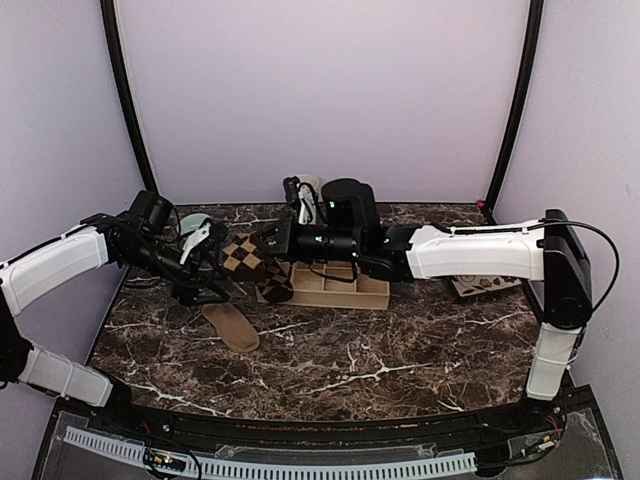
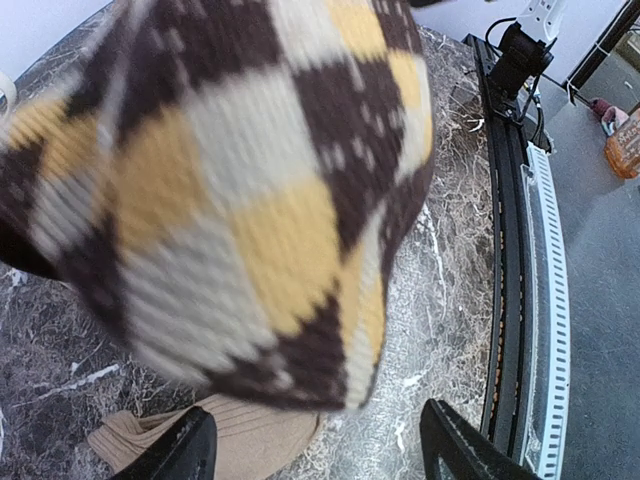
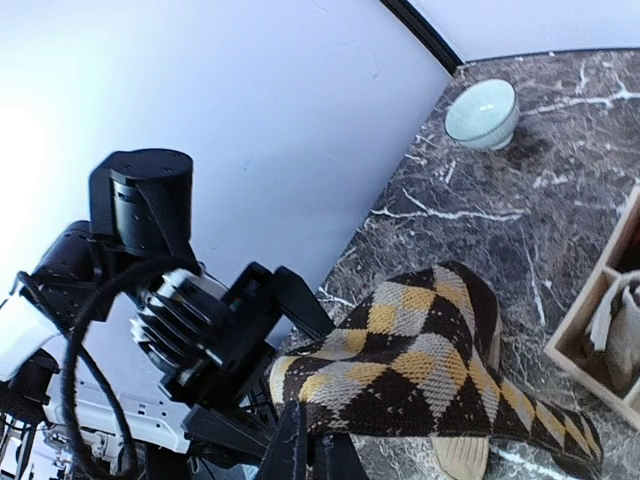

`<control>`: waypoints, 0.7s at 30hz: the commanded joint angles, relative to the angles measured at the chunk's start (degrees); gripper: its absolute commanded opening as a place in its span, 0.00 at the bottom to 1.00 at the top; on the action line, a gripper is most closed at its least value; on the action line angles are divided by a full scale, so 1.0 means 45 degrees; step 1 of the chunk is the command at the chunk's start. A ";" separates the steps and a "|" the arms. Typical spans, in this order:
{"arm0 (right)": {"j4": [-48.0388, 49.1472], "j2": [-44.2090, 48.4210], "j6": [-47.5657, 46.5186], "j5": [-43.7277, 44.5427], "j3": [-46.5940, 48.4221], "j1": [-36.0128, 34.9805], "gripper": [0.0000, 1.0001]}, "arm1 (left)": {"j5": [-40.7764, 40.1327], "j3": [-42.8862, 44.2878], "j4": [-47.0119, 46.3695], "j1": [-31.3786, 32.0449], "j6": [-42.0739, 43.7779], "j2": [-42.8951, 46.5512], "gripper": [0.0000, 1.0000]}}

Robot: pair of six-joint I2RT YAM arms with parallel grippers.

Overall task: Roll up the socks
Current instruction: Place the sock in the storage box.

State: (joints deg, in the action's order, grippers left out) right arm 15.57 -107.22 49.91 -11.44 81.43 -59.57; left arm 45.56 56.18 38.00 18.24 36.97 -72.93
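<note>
My right gripper [image 3: 310, 455] is shut on the cuff edge of the dark brown argyle sock [image 3: 430, 370], which hangs lifted over the table's left part [image 1: 242, 258]. The left gripper [image 2: 320, 450] is open right beside that sock. The argyle fabric [image 2: 230, 190] fills its wrist view just ahead of the spread fingers and lies in neither of them. The plain tan sock [image 1: 231, 326] lies flat on the marble below, and its end shows under the argyle one [image 2: 250, 435]. In the top view the two grippers, left [image 1: 212, 270] and right [image 1: 268, 245], nearly meet.
A wooden divided tray [image 1: 335, 285] sits mid-table behind the right arm, with small items in it. A pale bowl [image 3: 482, 112] stands at the back left by the wall. A patterned flat piece [image 1: 485, 285] lies at the right. The table's near rail [image 2: 530, 250] runs along the front.
</note>
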 commanded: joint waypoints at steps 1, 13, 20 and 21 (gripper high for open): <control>-0.0721 -0.0155 -0.0991 -0.0467 0.1542 0.0804 0.00 | 0.0346 0.0020 -0.0339 0.0044 -0.0430 0.0447 0.73; -0.1649 -0.0081 -0.1492 -0.1704 0.1422 0.2055 0.00 | -0.1145 -0.0160 -0.1237 0.0021 -0.0715 0.0285 0.73; -0.0196 0.0404 0.0092 -0.1908 -0.3921 0.0771 0.00 | -0.1560 -0.0334 -0.1124 0.0021 -0.0365 -0.0235 0.73; 0.0014 0.0596 0.0307 -0.1781 -0.4522 0.0583 0.00 | -0.1588 -0.0356 -0.1120 0.0013 -0.0311 -0.0280 0.73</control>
State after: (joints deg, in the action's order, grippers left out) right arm 11.22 -106.76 47.09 -18.41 69.56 -53.12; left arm 39.88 55.77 32.77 18.24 34.35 -73.41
